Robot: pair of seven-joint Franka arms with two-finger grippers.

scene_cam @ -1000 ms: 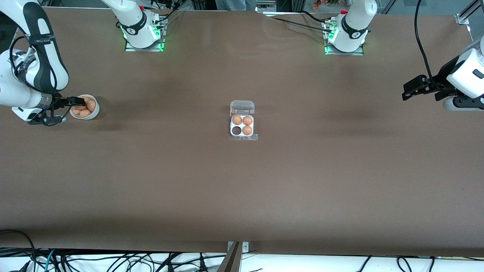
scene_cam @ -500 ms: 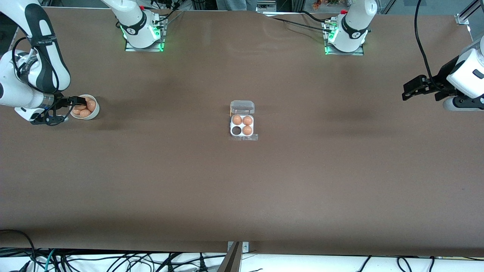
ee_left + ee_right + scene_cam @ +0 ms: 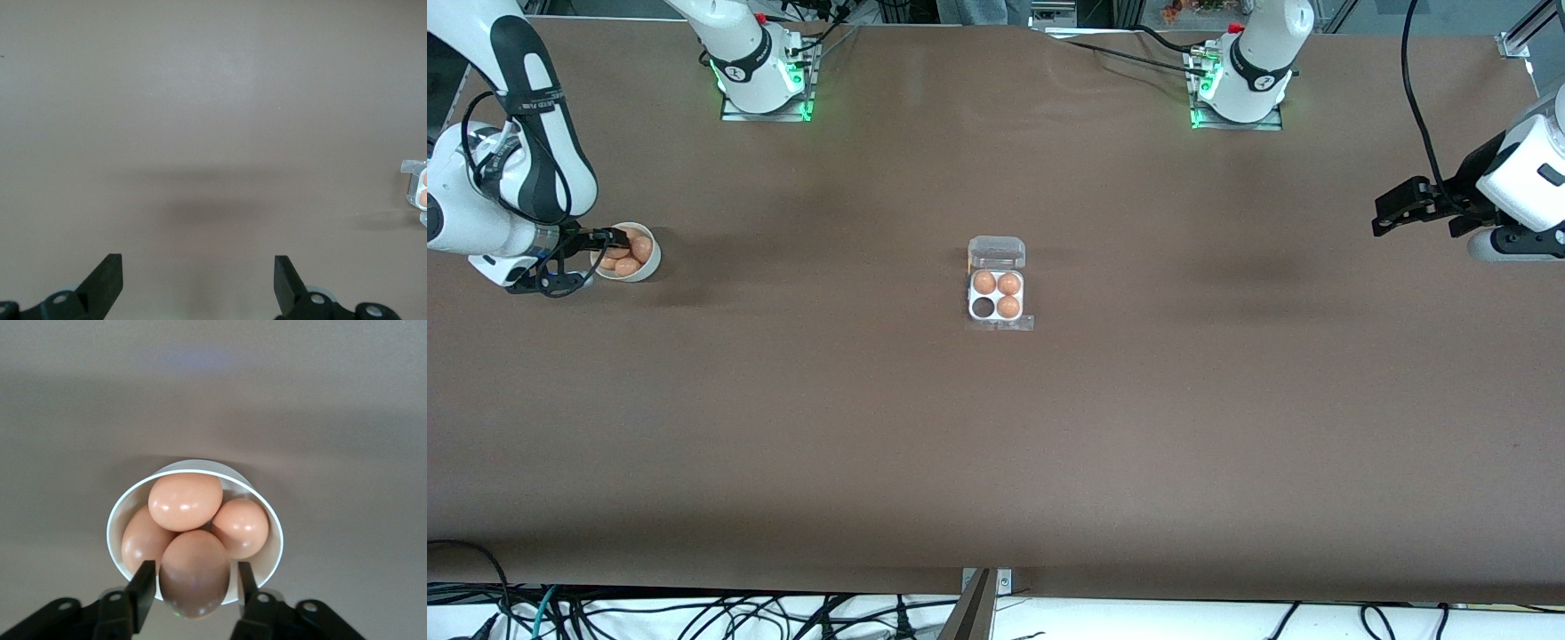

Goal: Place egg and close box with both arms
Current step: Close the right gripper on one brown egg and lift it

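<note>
A: Front view: the right gripper is down in the bowl at the right arm's end of the desk; the box sits mid-desk, lid up, one cell empty.

B: Left gripper waits, jaws apart, over bare desk.

A: Right wrist view: fingers are closing around the egg. It should lift straight, gently.

Two white arms with black joint bands and black cables are seen on green-lit bases. Black two-finger grippers are fitted, the left gripper with round screw heads below its jaws.
</note>
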